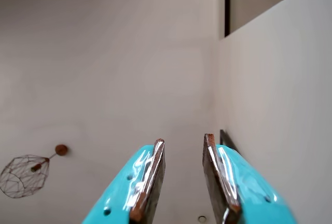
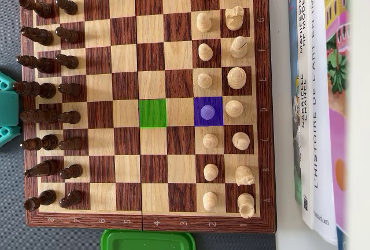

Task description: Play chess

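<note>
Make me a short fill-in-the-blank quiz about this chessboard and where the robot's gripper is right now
1. In the overhead view, the pawn on the tinted square stands on a ____ highlight.
2. The empty highlighted square is coloured ____.
3. In the overhead view, the dark pieces line the board's ____ side.
4. In the wrist view, the gripper holds ____.

Missing words: purple; green; left; nothing

chessboard (image 2: 150,88): glossy wood | claw (image 1: 184,141): glossy turquoise plastic | lid (image 2: 147,241): green plastic

Brown-and-tan checkered chessboard (image 2: 124,59), turquoise pincer (image 1: 184,141)
</note>
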